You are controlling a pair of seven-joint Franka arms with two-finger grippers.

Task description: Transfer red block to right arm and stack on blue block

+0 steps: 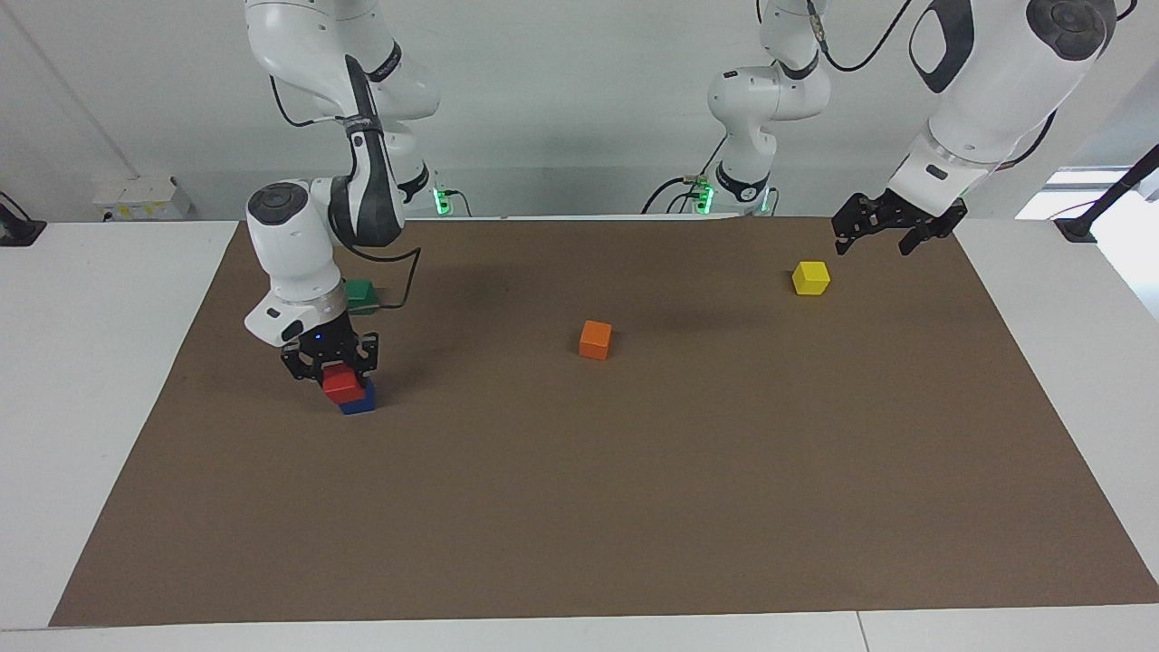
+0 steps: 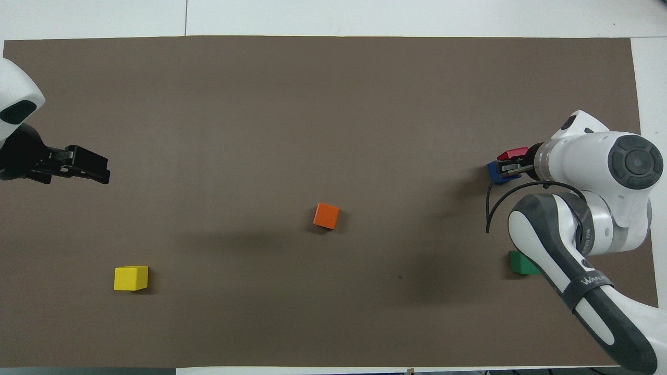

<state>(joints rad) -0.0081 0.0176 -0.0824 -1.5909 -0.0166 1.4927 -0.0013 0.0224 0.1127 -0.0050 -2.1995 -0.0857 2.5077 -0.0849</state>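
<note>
Green block: set on the brown mat, nearer to the robots than the stack, at the right arm's end of the counter; partly hidden by the right arm's wrist.
Yellow block: lies toward the left arm's end, under no gripper.
Left gripper: held spread and empty in the air near the yellow block; this arm waits, its share judged complete.
Orange block: lies mid-mat, well apart from both grippers.
Right gripper: pinched on the red block, pointed down so the cube can be seated squarely.
Red block: pressed onto the blue block, slightly offset.
Blue block: rests on the mat as the base; release is judged the remaining step.
</note>
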